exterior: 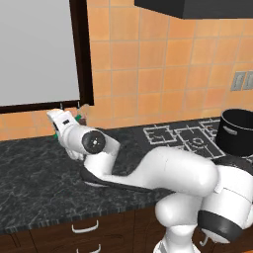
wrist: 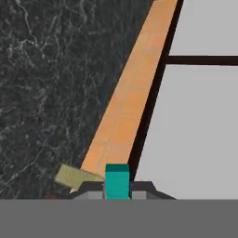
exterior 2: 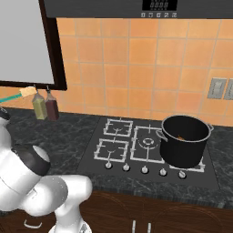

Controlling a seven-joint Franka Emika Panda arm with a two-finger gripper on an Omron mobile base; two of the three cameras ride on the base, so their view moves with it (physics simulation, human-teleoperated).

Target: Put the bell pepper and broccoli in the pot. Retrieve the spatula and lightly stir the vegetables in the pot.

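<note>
My gripper (wrist: 117, 187) is shut on the teal handle of the spatula (wrist: 117, 179), and its tan blade (wrist: 74, 176) pokes out to the right. From the right base the spatula (exterior 2: 27, 92) hangs in the air beside the window frame. From the left base the gripper (exterior: 66, 123) is at the far left, over the counter below the window. The black pot (exterior 2: 184, 141) stands on the stove's right burner, far from the gripper, with the orange bell pepper (exterior 2: 181, 136) just showing inside. The broccoli is hidden.
Two small bottles (exterior 2: 45, 107) stand against the tiled wall just right of the spatula. The stove (exterior 2: 123, 141) has several knobs along its front. Dark stone counter (exterior: 29, 173) runs left of the stove. A range hood (exterior: 197, 7) hangs above.
</note>
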